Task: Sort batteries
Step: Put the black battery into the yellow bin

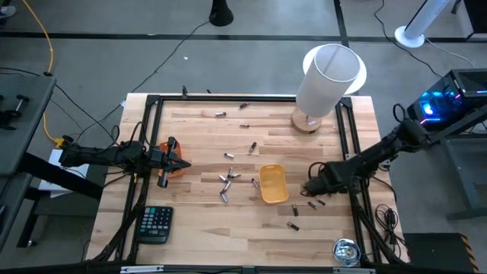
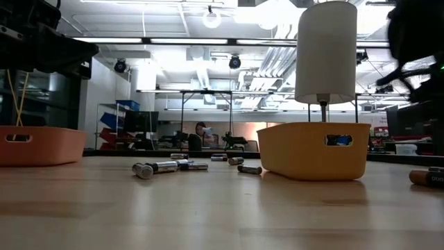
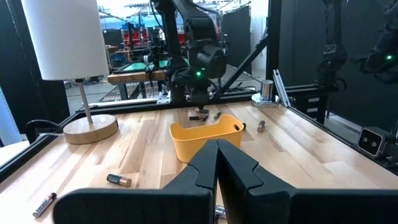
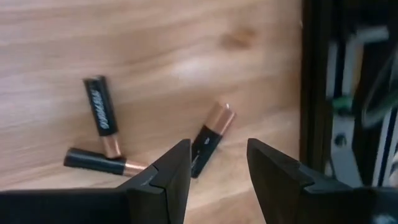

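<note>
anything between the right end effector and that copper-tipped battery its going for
Nothing visible. The right end effector is open with the copper-tipped battery lying on bare wood directly ahead of its fingers. Two other black batteries lie off to one side, clear of it.

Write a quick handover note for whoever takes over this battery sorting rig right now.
Right hand: open, low over the table's right side, fingers either side of a black-and-copper battery; two more lie beside it. Nothing gripped yet.
Left hand: shut, empty, parked over the orange tray at the left edge.
Yellow tray: mid-table; no batteries visible in it from above.
Loose batteries: a cluster left of the yellow tray, others scattered toward the lamp.
Done: no sorted batteries visible. Left: nearly all of it.
</note>
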